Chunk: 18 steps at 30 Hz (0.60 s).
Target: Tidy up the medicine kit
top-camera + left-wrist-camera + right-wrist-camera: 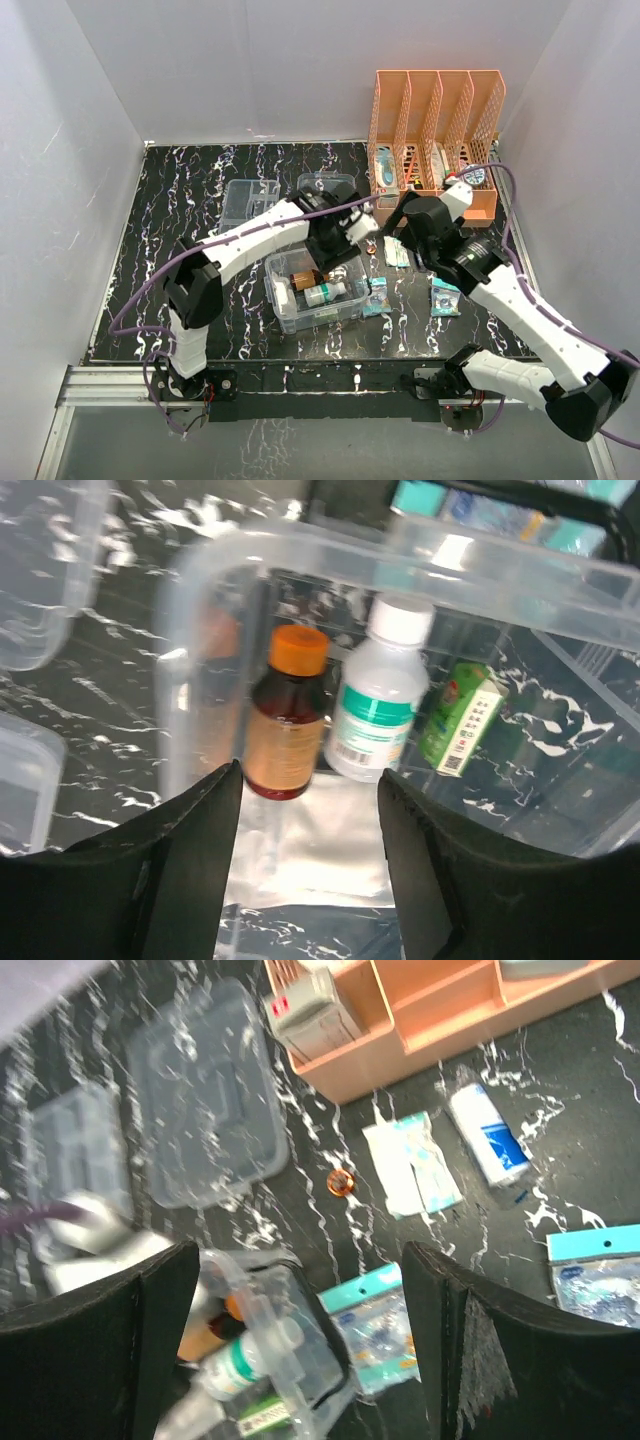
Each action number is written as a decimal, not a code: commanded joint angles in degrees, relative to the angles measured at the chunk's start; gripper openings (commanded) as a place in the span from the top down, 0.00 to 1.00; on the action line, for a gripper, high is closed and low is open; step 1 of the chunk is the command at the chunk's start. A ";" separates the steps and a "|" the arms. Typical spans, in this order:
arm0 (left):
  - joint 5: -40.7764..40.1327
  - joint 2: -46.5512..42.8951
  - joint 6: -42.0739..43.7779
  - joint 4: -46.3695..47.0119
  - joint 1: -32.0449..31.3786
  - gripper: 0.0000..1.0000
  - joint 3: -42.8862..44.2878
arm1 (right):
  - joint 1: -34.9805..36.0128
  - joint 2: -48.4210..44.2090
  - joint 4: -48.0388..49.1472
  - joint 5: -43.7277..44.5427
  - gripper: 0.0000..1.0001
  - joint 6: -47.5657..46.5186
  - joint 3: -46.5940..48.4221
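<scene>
Where the black marbled tabletop [130,300] runs closest to the arm bases, the medicine kit's deep clear box [320,316] stands open, roughly between the two arms. Inside it a brown bottle [287,730] with an orange cap and a white bottle [378,715] with a green label lie side by side. A small green carton [462,720] sits just beside the white bottle, and a pale flat sachet [305,865] rests on the box floor. The left hand [310,772] hangs over the box with its fingers spread and nothing between them.

Just beside the box's right wall lies a teal-topped packet [378,297], and a second teal-topped packet [446,297] lies farther right, well apart from the box. A little beyond them, two white gauze packs [410,1165] lie together on the tabletop, with a small orange ring [341,1182] near their left side and a white-and-blue tube [487,1132] to their right. The right hand [300,1250] hovers above this stretch, its fingers wide apart and empty.

Beyond the box, the kit's shallow divided tray [248,200] and its clear handled lid [325,188] lie flat side by side, the tray to the left, with the left arm reaching across above them. Farthest back, in the right corner, stands the tall orange file rack [437,130], with a few items in its slots that are too small to make out.
</scene>
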 commanded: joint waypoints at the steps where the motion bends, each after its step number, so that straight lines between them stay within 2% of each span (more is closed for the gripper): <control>1: -0.40 -7.19 -2.72 -0.71 4.87 0.45 6.36 | -1.12 4.31 -1.28 -6.65 0.20 -5.03 -2.69; 8: -1.88 -12.21 -4.40 -0.79 12.36 0.45 9.77 | -2.64 8.24 0.74 -13.15 0.31 -6.27 -9.31; 18: -0.97 -18.31 -7.54 0.14 21.12 0.44 7.59 | -2.79 7.49 1.25 -16.68 0.38 -7.37 -14.47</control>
